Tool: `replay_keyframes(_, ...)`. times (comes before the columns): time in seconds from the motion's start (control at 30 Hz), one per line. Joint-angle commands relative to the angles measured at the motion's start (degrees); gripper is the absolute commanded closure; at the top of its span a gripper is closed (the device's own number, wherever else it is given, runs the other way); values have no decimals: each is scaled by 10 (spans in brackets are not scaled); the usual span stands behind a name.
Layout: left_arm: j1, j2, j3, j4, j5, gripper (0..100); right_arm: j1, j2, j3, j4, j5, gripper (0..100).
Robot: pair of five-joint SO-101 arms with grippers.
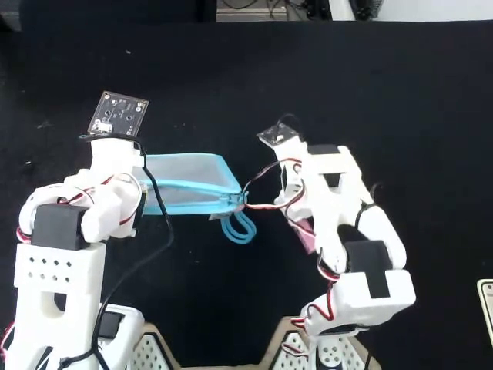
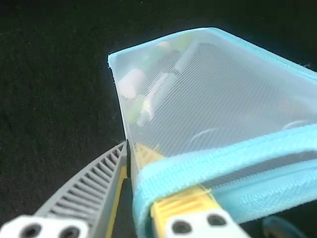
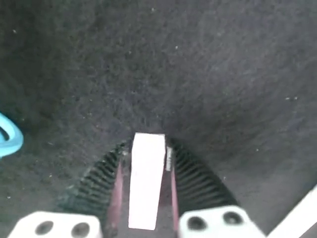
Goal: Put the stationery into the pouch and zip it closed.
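The translucent pouch (image 1: 189, 179) with blue trim is held up above the black table between the two arms. Through its mesh wall (image 2: 208, 99) I see several pale stationery items (image 2: 133, 84) inside. My left gripper (image 2: 132, 151) is shut on the pouch's corner by the blue zipper band (image 2: 223, 158), at the pouch's left end (image 1: 142, 202). A blue cord loop (image 1: 239, 227) hangs off the right end. My right gripper (image 3: 147, 145) is shut on a white flat rectangular piece (image 3: 146, 178) just above the cloth, to the right of the loop (image 3: 7, 139), in front of the pouch (image 1: 306, 231).
Black cloth (image 1: 385, 92) covers the whole table. A pale object (image 1: 485, 308) pokes in at the right edge. Both arm bases (image 1: 231, 354) stand at the front edge.
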Motion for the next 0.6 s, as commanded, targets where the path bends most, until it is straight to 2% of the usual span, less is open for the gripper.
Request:
replay_keyframes(0.0, 2, 4, 14, -2, -4, 970, -2, -73, -20, 49, 4, 988)
replay_keyframes(0.17, 2, 4, 14, -4, -4, 970, -6, -232, -18, 118, 4, 988)
replay_keyframes(0.33, 2, 4, 14, -4, -4, 970, -11, -400, -22, 128, -4, 988)
replay_keyframes(0.47, 2, 4, 14, -4, -4, 970, -81, -519, -11, 142, -83, 988)
replay_keyframes(0.57, 2, 4, 14, -3, -4, 970, -148, -604, -7, 140, -114, 988)
